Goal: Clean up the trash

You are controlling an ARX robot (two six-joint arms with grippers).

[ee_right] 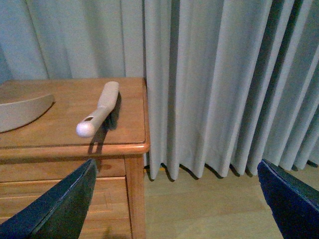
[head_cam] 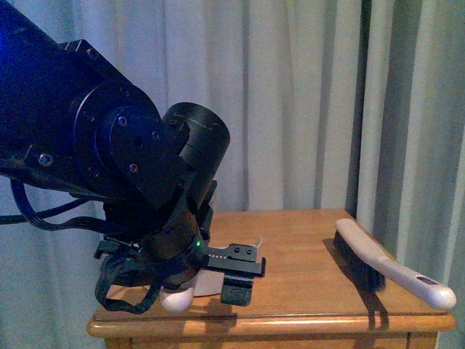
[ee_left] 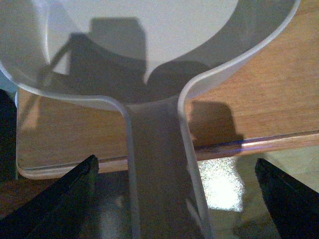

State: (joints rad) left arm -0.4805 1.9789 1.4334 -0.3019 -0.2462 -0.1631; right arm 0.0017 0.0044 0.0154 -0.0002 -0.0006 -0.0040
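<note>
You are looking at one wooden bedside table [head_cam: 305,291], and it is carrying one hand brush [head_cam: 392,265] and one dustpan [ee_left: 149,50]. Two pincers are showing: the left pincer [ee_left: 174,199] and the right pincer [ee_right: 177,199]. The curtain [head_cam: 290,102] folds are blending together, so you are getting no panel count.

Left arm [head_cam: 109,138]: black, fills the near left of the front view and is angled downward. A green light is lit on its wrist [head_cam: 197,245], with cable loops [head_cam: 120,294] hanging below. Left tool [ee_left: 175,164]: low, jaws spread wide, both dark fingers [ee_left: 65,199] visible at the frame edges. Right tool [ee_right: 177,167]: jaws spread wide, nothing between them. The right arm cannot be seen from the front.
</note>
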